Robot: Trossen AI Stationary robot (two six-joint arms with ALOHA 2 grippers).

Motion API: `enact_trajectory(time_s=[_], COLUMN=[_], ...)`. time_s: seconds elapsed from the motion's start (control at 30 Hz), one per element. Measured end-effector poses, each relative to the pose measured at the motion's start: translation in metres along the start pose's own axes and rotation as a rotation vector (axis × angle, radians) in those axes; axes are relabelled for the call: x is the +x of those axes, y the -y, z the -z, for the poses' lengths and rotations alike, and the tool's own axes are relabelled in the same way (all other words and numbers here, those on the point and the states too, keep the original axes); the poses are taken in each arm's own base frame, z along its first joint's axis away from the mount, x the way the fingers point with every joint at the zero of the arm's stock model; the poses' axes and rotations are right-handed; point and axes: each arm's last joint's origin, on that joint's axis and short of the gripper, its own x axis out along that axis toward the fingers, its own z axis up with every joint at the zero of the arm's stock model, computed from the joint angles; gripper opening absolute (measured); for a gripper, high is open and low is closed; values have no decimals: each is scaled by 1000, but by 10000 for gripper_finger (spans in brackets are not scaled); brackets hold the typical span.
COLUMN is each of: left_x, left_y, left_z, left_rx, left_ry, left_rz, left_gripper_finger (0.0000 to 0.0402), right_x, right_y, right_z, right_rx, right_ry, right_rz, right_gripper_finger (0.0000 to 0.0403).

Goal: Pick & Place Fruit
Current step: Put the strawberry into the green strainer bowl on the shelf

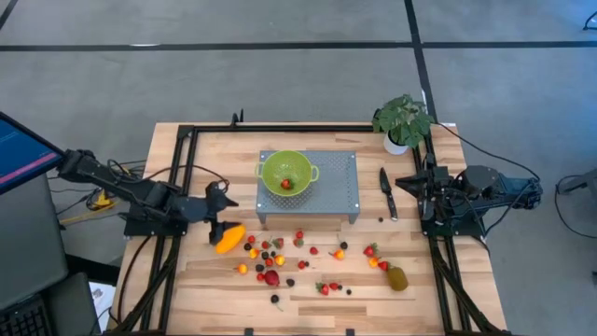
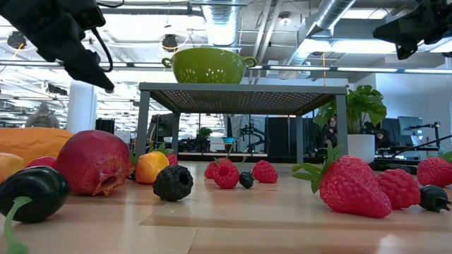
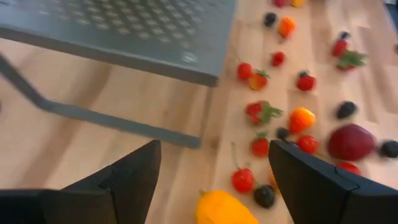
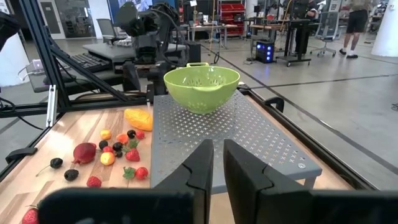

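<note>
My left gripper [image 1: 222, 211] [image 3: 214, 149] hovers open just off the grey stand's near-left corner. The long orange-yellow fruit [image 1: 229, 238] [image 3: 227, 208] lies on the table below and between its fingers, untouched. Small red, orange and dark berries [image 1: 303, 254] are scattered over the near half of the table. Among them lie the red round fruit [image 1: 271, 277] [image 2: 92, 162] and, toward the right, the brown-green kiwi-like oval [image 1: 397, 277]. A green colander [image 1: 287, 173] [image 4: 201, 87] stands on the stand with one red piece [image 1: 285, 184] inside. My right gripper [image 1: 410, 184] [image 4: 214, 152] waits at the table's right, shut.
The grey perforated stand [image 1: 336, 182] [image 3: 124, 31] rises on legs at the table's middle. A black-handled knife [image 1: 386, 193] lies right of it. A potted plant [image 1: 403, 121] stands at the far right corner. Black frame rails [image 1: 182, 168] run along the table's sides.
</note>
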Motion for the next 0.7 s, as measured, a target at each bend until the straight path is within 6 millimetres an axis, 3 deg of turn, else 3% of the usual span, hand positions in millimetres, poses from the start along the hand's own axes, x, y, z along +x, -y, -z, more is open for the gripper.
enact_trajectory(time_s=[0.57, 0.7], left_x=[0, 0], left_y=[-1, -1], left_z=[-2, -2], left_rx=[-3, -6], left_ry=[33, 37], left_rz=[-47, -45], left_gripper_finger=[290, 290], right_x=[0, -1], right_y=[0, 0], right_z=[-1, -11], right_rx=[-76, -40], right_ry=[9, 105], right_rz=[4, 4], right_gripper_finger=[33, 33])
